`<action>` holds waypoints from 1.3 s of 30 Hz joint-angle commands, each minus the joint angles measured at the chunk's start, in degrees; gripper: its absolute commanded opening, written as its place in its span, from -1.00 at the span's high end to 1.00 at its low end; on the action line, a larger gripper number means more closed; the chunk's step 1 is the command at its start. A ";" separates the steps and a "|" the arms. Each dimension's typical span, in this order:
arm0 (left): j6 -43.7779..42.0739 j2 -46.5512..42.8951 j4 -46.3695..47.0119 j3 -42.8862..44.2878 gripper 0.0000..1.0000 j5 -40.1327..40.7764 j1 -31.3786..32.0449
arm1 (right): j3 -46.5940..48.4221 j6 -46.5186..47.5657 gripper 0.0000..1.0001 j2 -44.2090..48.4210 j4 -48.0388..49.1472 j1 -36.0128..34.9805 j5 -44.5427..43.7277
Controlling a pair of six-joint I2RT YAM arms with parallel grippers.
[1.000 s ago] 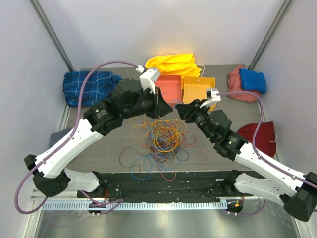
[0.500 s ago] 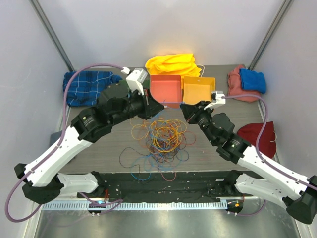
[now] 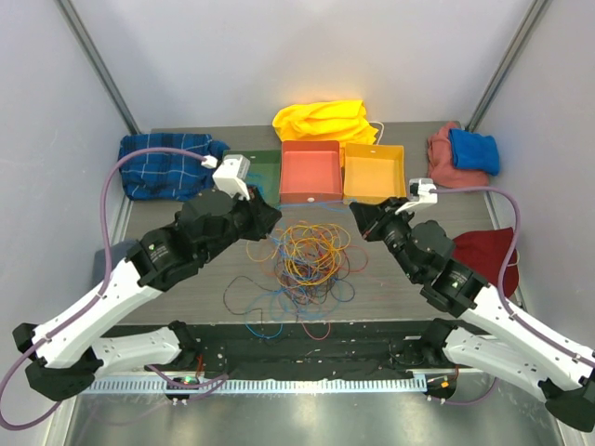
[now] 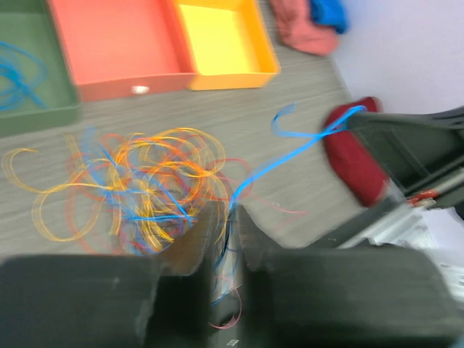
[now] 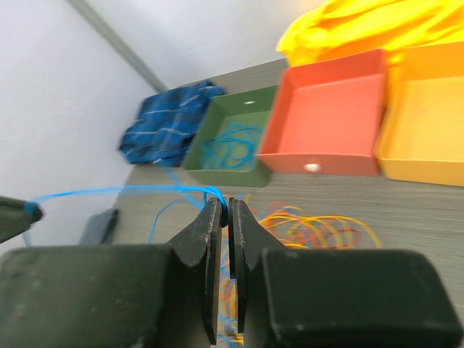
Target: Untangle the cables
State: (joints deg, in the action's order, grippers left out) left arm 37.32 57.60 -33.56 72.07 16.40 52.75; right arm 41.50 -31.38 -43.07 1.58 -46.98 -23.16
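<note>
On the table the cables lie heaped, and the left gripper and right gripper, both pinched nearly shut on it, hold one blue cable taut between them (drawing-out step, I judge); next, lift it slowly clear of snags.

A grey wood-grain table stood in a booth of plain pale walls: a back wall, a left wall and a right wall, with slanted metal posts at the two far corners. Along the table's near edge ran a black strip and a white slotted rail. Below them a bare metal sheet caught the even, diffuse light.
</note>
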 commanded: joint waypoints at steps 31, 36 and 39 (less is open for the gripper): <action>-1.73 11.83 20.99 -11.07 -0.68 -26.86 1.74 | 3.85 5.19 0.98 -1.67 -3.43 1.54 13.57; 0.99 12.62 27.84 -15.82 -0.71 -25.72 1.83 | 4.65 3.52 0.98 -1.40 -2.90 1.54 14.81; 1.61 13.23 29.51 -17.05 -0.59 -24.41 2.00 | 4.91 3.60 0.98 -0.79 -3.25 1.63 14.98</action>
State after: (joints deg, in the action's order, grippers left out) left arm 37.65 70.46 -11.33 55.77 -8.47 54.33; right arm 43.72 -27.27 -44.75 -3.11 -45.43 -9.54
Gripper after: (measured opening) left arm 0.830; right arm 0.037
